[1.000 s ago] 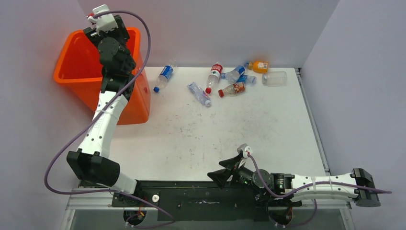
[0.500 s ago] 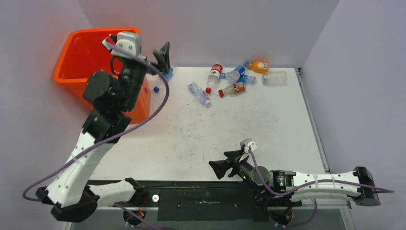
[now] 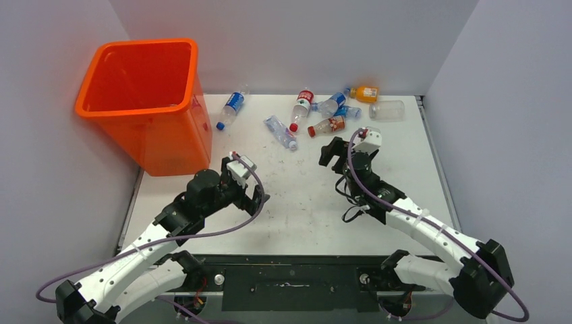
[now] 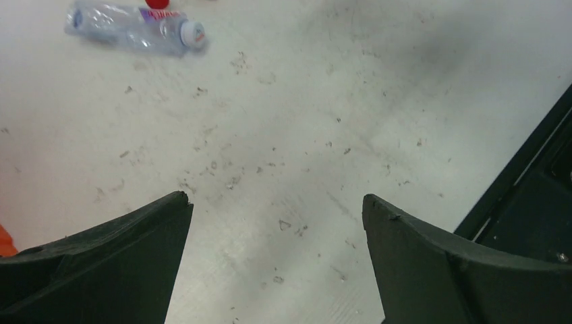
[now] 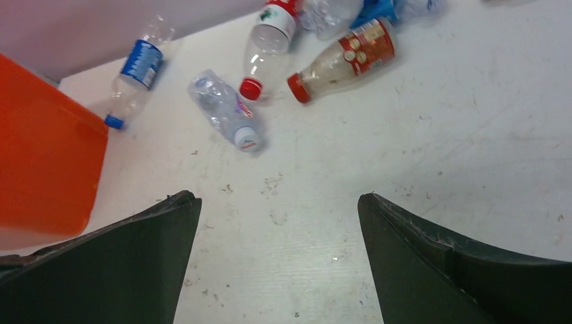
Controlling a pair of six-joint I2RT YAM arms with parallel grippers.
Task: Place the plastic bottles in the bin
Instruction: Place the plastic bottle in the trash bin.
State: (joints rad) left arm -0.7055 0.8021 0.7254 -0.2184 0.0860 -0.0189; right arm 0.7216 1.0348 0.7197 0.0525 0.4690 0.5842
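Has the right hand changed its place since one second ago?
Yes. The right hand moved from the near edge of the white table toward the far side, and now sits just short of the red-capped clear plastic bottle.

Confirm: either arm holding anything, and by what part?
Nothing held. Left gripper and right gripper: jaws open, empty, above the table.

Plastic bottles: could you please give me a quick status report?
Left pincer open, empty. Right pincer open, empty, facing the plastic bottles lying near the far edge. Bin upright, far left. Path clear.
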